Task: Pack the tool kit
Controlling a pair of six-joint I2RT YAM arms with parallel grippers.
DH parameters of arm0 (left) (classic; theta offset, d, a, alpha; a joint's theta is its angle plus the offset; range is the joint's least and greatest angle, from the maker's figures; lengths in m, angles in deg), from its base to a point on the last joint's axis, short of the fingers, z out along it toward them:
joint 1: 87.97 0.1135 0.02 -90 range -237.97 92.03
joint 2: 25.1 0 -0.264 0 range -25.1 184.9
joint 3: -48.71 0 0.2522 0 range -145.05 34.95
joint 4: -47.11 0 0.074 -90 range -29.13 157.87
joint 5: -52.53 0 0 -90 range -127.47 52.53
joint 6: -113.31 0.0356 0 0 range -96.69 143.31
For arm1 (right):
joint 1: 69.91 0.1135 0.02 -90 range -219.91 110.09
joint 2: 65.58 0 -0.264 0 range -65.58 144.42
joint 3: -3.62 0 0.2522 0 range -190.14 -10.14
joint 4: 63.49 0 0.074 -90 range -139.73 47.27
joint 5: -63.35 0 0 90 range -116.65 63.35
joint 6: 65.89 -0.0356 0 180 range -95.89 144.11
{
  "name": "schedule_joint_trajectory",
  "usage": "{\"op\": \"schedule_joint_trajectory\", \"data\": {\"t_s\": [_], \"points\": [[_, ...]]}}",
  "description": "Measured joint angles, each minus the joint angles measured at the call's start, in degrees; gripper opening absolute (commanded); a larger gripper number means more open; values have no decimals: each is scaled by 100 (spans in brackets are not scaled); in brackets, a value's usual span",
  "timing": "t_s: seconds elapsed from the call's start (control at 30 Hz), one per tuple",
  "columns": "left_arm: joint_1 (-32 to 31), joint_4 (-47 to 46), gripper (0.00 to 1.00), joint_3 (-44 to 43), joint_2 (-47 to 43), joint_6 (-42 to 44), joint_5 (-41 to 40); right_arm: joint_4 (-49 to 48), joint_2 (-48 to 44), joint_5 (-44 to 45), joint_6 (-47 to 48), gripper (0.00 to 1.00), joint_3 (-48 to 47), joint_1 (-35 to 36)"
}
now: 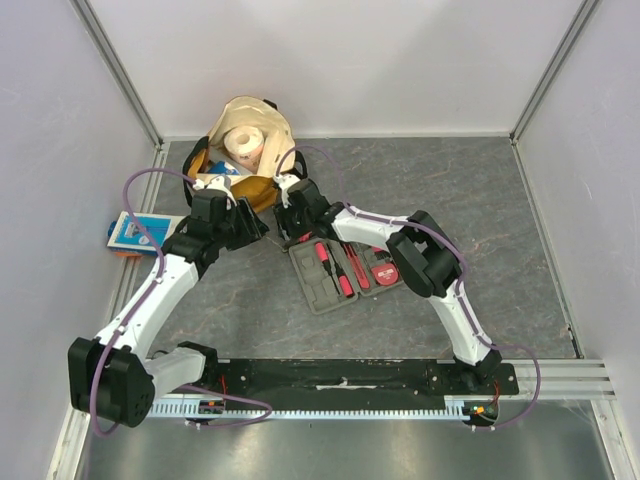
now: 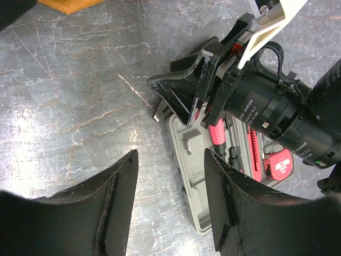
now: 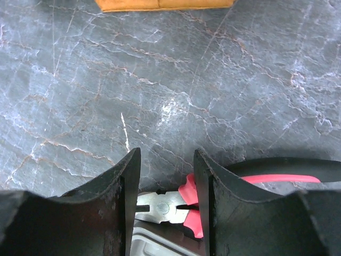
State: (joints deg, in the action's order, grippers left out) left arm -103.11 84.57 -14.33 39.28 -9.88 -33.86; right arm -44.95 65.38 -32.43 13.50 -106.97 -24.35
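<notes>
Where the tabletop runs from its middle toward the near edge, the case lies open, with red-handled tools and a red tape measure in its slots. At its far-left corner, the right gripper brackets the pliers, the head between its fingers; whether it pinches them, I cannot tell. Just left, the left gripper hangs spread over bare tabletop, holding nothing. A packet lies at the left edge, and a bag sits at the far edge.
</notes>
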Motion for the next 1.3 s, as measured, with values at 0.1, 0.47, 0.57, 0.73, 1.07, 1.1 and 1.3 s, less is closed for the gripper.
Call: {"op": "schedule_joint_trajectory", "data": {"t_s": [0.1,0.47,0.57,0.73,1.07,1.1,1.3], "points": [[0,-17,58,0,33,0,4,44,-20,291,-197,52,0,22],[0,-22,59,0,50,0,0,103,-557,1574,-1237,50,0,35],[0,-22,58,0,50,0,-2,348,-608,1937,-1661,42,-131,35],[0,-22,58,0,50,0,-7,1069,-452,2433,-2356,40,-428,44],[0,-20,58,17,52,-2,-7,2059,238,3112,-2927,44,-1058,219],[0,-20,58,37,52,-2,-7,2114,291,3139,-2959,45,-1110,227],[0,24,59,186,50,-4,-9,2500,682,3279,-3108,36,-1659,262]]}}
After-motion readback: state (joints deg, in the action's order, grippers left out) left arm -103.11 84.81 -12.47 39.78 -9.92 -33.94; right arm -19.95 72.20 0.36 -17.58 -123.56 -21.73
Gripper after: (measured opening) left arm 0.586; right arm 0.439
